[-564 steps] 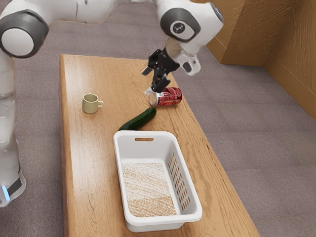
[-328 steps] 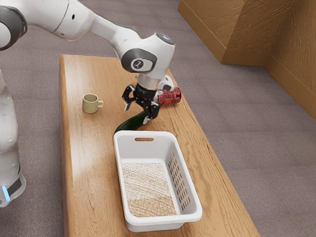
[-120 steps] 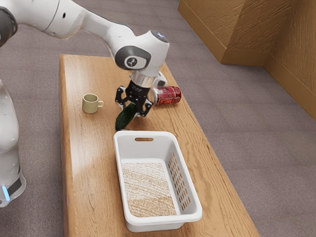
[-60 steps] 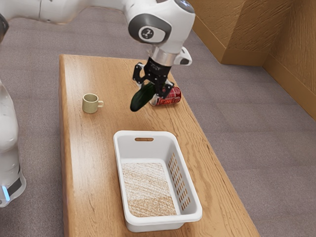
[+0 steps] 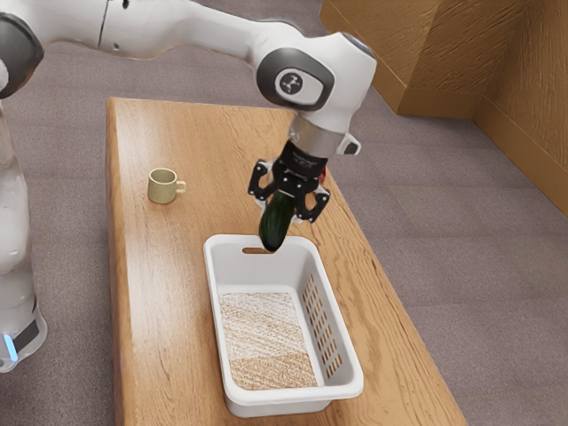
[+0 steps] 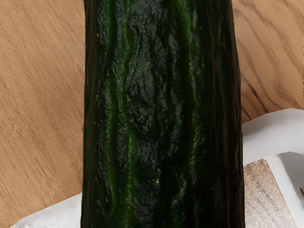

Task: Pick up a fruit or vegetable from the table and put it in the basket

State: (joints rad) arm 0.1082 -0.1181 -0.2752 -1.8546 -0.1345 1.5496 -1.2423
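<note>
My gripper (image 5: 288, 206) is shut on the dark green cucumber (image 5: 277, 222), holding it off the table with its free end pointing down. That lower end overlaps the rim of the white basket (image 5: 213, 302) nearest the mug, close to the handle slot, in the exterior view. In the wrist view the cucumber (image 6: 161, 114) runs long and close beneath my hand, and parts of the white basket (image 6: 275, 130) show on both sides of it. The basket holds nothing but its speckled bottom surface.
A beige mug (image 5: 162, 186) stands on the wooden table (image 5: 160, 293) toward the exterior view's left. The red can (image 5: 324, 174) is mostly hidden behind my gripper, near the table's far long edge.
My gripper took hold of the cucumber and lifted it from the table. Over the last half second it moved toward the basket, and the cucumber now hangs more steeply.
</note>
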